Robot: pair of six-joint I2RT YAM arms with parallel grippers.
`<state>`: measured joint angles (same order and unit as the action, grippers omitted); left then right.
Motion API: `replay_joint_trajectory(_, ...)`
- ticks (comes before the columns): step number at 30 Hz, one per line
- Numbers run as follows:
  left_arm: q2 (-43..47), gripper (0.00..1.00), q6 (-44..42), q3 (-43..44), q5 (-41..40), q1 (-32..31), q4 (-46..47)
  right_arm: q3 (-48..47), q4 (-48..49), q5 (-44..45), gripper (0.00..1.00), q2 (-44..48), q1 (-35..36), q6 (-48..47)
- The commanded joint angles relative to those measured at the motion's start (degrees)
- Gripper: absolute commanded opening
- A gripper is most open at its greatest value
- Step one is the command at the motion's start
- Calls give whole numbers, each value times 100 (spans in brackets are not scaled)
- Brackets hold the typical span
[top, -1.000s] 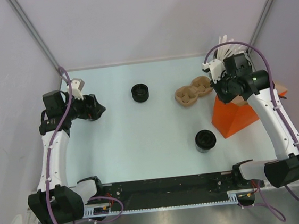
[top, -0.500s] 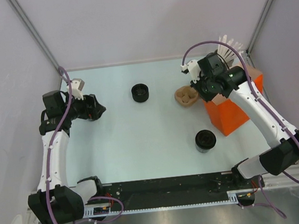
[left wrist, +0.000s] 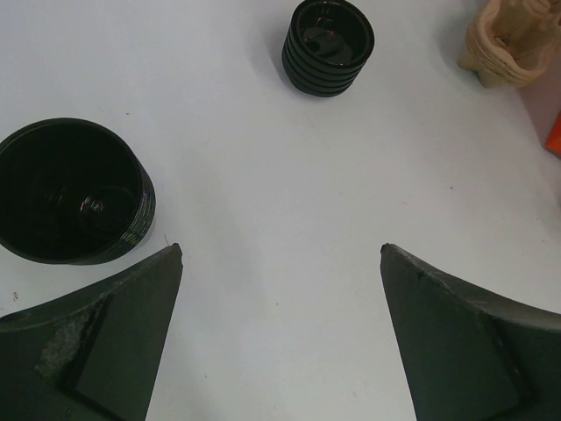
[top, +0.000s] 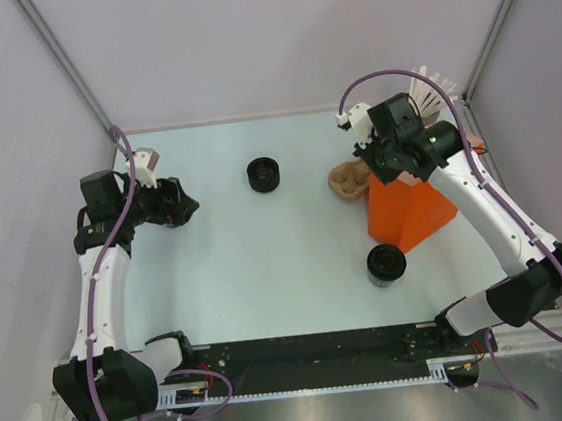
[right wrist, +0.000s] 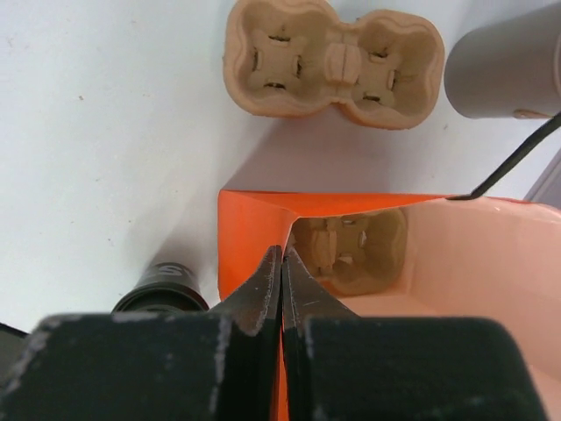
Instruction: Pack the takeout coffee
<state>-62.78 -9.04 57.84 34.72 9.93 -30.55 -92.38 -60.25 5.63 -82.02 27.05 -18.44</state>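
The takeout coffee with its lid is out of view in every frame. The orange bag [top: 412,212] stands tilted at the right of the table. My right gripper [right wrist: 281,263] is shut on the bag's [right wrist: 248,232] rim at a corner of the open mouth, and a tan pulp shape shows inside the bag. My left gripper [top: 188,205] hangs at the far left, open [left wrist: 280,250] with only bare table between its fingers.
Three lidless black cups stand on the table, one mid-back [top: 265,174], one just in front of the bag [top: 386,264] and one by my left gripper. A tan pulp cup carrier [top: 346,181] lies left of the bag. A grey tub [right wrist: 504,70] of white sticks stands at the back right.
My right arm has swung left with the bag in its grip, and the bag has shifted left and tipped. The left arm has not moved.
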Motion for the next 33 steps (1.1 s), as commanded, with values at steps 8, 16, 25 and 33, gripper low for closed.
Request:
replay_joint_trajectory(8,170,100,42,-63,140,53,163,-254,549,290,0,-139,635,191)
replay_joint_trajectory(16,231,100,43,-71,132,70,146,-395,1015,545,0,-306,1135,139)
replay_joint_trajectory(25,258,100,43,-80,167,114,180,-781,1050,395,0,-745,1777,33)
replay_joint_trajectory(33,267,100,42,-98,167,114,189,-1185,1103,290,0,-1088,2392,51)
